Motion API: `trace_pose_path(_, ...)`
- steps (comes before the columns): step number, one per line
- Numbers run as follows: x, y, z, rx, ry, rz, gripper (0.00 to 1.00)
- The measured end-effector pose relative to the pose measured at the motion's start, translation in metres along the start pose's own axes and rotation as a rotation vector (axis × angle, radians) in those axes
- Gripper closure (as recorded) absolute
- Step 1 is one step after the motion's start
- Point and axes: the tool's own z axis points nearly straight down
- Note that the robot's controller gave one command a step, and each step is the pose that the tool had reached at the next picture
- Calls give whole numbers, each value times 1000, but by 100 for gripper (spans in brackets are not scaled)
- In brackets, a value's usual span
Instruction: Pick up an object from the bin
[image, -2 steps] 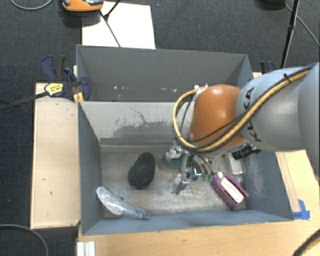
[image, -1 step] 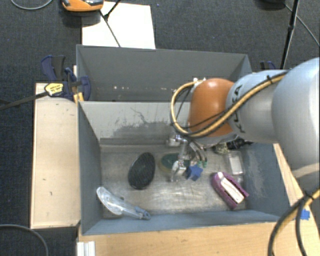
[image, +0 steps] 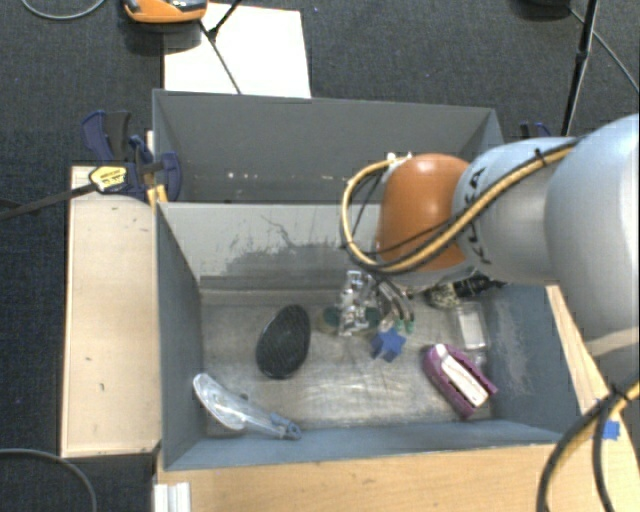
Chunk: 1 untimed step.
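Near the middle of the bin (image: 180, 300), the tool (image: 360, 315) was seen low over the floor, just beside a small blue piece (image: 388, 346). Whether it was released or clenched could not be told. The approach was judged in hand; closing and a straight lift would be needed next. Open floor was left toward the black oval brush (image: 283, 341) at left; a purple and white case (image: 458, 378) lay near at right.

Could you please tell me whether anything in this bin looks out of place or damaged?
Nothing stands out. The black oval thing, the clear plastic piece and the purple-and-white item lie apart on the bin floor, none visibly broken. The gripper is low by a small blue piece.
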Motion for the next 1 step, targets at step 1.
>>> trace_pose_path(1, 2, -16, -197, 1, 1, 7, 100)
